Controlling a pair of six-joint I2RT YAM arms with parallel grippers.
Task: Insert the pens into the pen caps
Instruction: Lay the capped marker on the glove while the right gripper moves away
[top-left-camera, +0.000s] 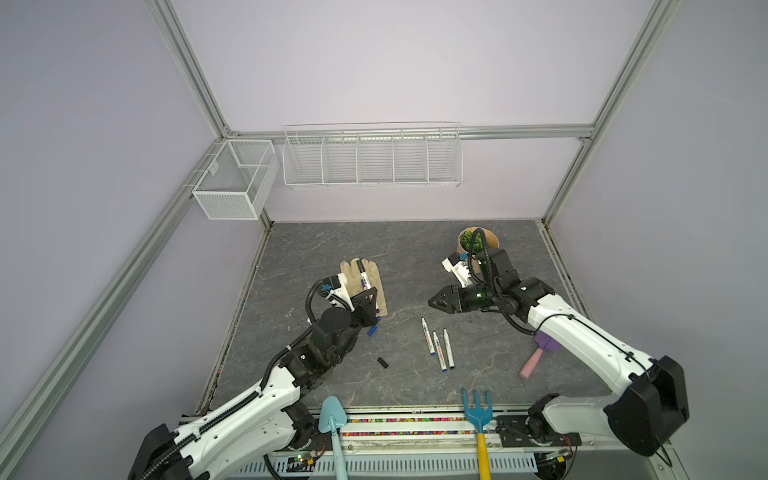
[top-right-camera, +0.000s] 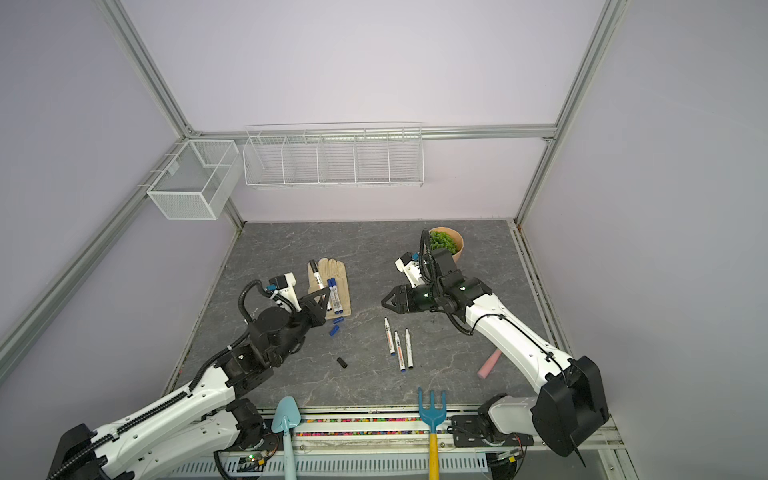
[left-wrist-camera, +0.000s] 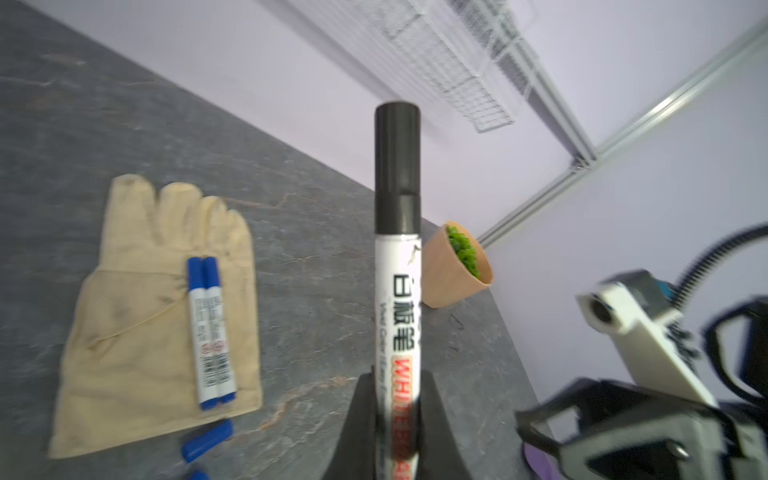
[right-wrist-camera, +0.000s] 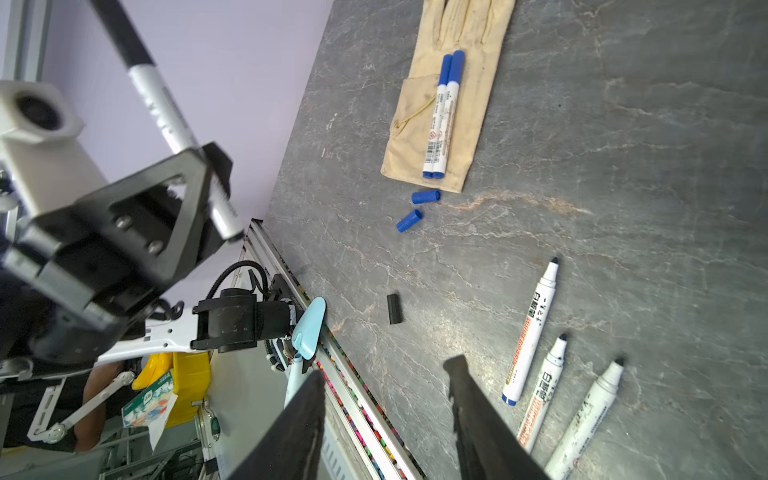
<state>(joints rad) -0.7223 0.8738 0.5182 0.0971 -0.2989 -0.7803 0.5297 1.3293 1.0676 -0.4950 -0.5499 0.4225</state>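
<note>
Three uncapped pens (right-wrist-camera: 530, 332) lie side by side on the grey table (right-wrist-camera: 623, 187). In the right wrist view one butt end slips behind a finger of the right gripper (right-wrist-camera: 386, 370) and another runs off the frame. That gripper's jaws stand apart around nothing. A black cap (right-wrist-camera: 394, 308) and two blue caps (right-wrist-camera: 426, 196) lie loose nearby. Two blue-capped pens (right-wrist-camera: 442, 116) rest touching on the glove (right-wrist-camera: 415, 124); in a top view the left gripper (top-left-camera: 370, 297) covers most of them. It is clamped on a black-capped pen (left-wrist-camera: 397, 291), whose lower barrel shows below the fingers. A purple trowel (top-left-camera: 544, 343) sits half hidden under the right arm.
</note>
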